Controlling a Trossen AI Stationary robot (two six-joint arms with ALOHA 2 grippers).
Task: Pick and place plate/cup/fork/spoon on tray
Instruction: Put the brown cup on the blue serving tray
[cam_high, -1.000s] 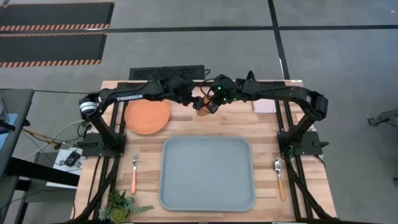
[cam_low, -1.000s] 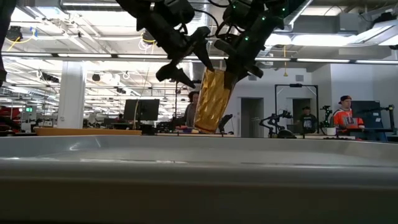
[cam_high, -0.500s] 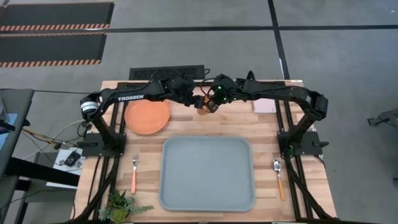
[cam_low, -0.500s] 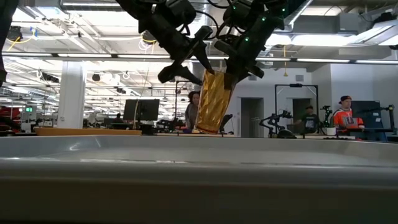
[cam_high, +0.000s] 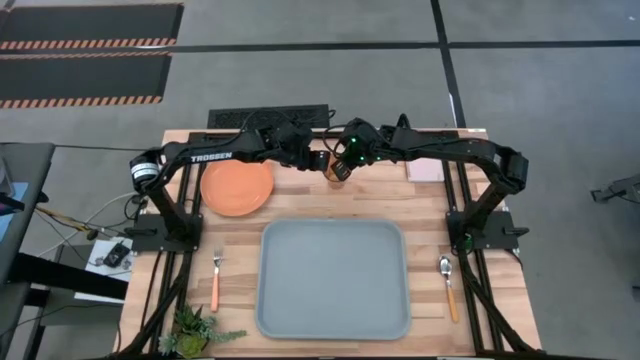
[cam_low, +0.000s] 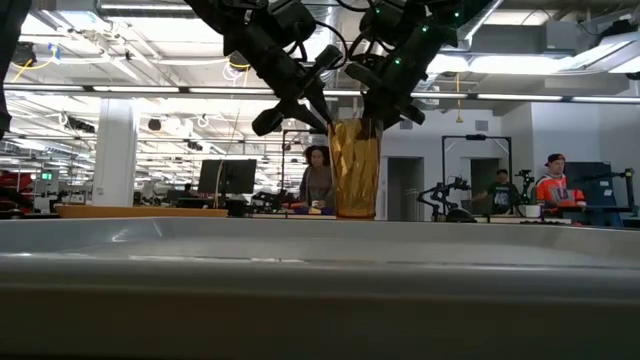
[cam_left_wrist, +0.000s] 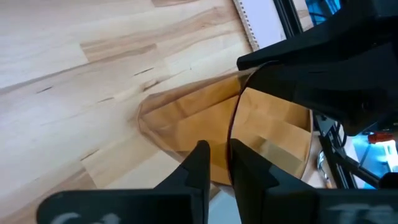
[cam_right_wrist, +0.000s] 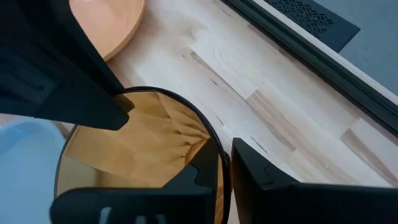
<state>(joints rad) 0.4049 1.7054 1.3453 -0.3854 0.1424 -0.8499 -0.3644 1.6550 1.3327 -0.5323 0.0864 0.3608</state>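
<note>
The amber ribbed cup (cam_low: 355, 170) stands upright at the table's far middle, between my two grippers. My left gripper (cam_left_wrist: 217, 165) comes from the left and is shut on its rim. My right gripper (cam_right_wrist: 227, 168) comes from the right and is shut on the rim's other side. The orange plate (cam_high: 237, 187) lies flat on the table left of the cup. The grey-blue tray (cam_high: 333, 280) lies at the near middle. The fork (cam_high: 215, 280) lies left of the tray, the spoon (cam_high: 449, 285) right of it. The cup's foot shows just above the tray's rim in the low view. My left gripper pinches the cup's rim (cam_left_wrist: 231, 146), one finger inside the cup and one outside on its wall. The fingers slant down from above and from the table's left. The cup stands upright below them. My right gripper has the cup's rim (cam_right_wrist: 221, 152) between its fingers, one inside (cam_right_wrist: 199, 174) and one outside (cam_right_wrist: 255, 171). They slant down from above and from the table's right, on the side across from the left gripper.
A pink pad (cam_high: 424, 170) lies at the far right beside the right arm. A small green plant (cam_high: 195, 328) sits at the near left corner. A dark strip (cam_high: 270, 117) runs along the far edge. People stand in the room beyond the table.
My left gripper has shut on the cup's rim; a second ago its fingers stood wide apart beside the cup. The cup, tilted in the right gripper before, has swung upright.
</note>
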